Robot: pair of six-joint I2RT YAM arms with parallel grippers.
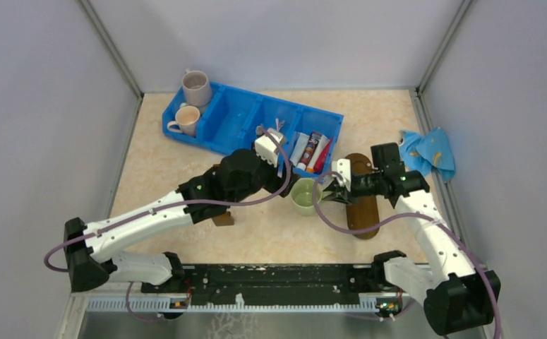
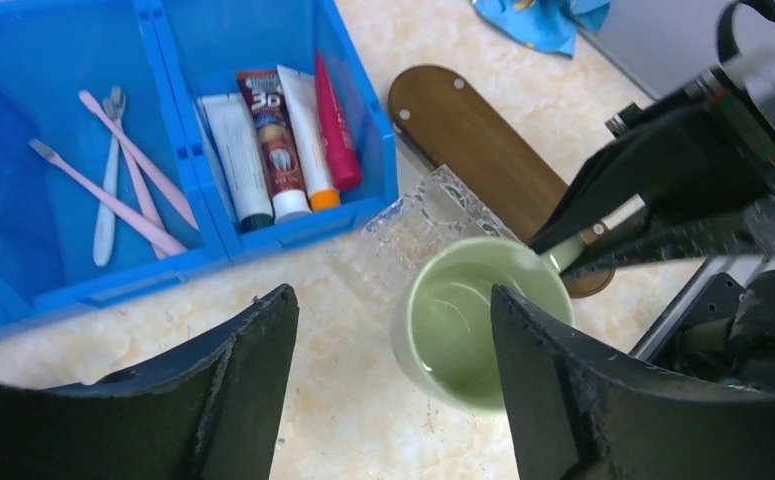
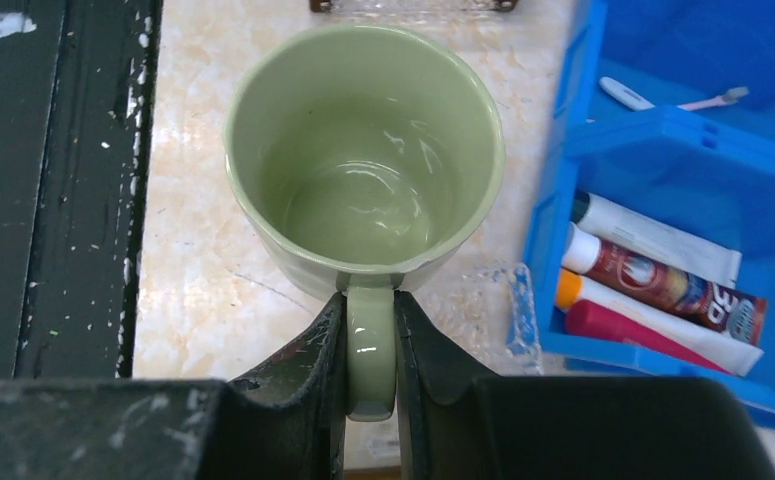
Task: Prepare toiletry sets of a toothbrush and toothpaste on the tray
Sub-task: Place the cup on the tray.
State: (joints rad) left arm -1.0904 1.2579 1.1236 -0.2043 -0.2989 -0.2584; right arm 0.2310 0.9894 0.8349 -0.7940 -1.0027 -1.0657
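While the right claw clenches the green mug by its handle, the left claw hangs released by it | toothbrushes, toothpaste tubes: in blue bin just far of left claw, lying roughly near-far | left claw the nearer | tray: right of mug

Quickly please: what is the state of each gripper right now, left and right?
Left gripper: open, holding nothing.
Right gripper: closed on the handle of the green mug.
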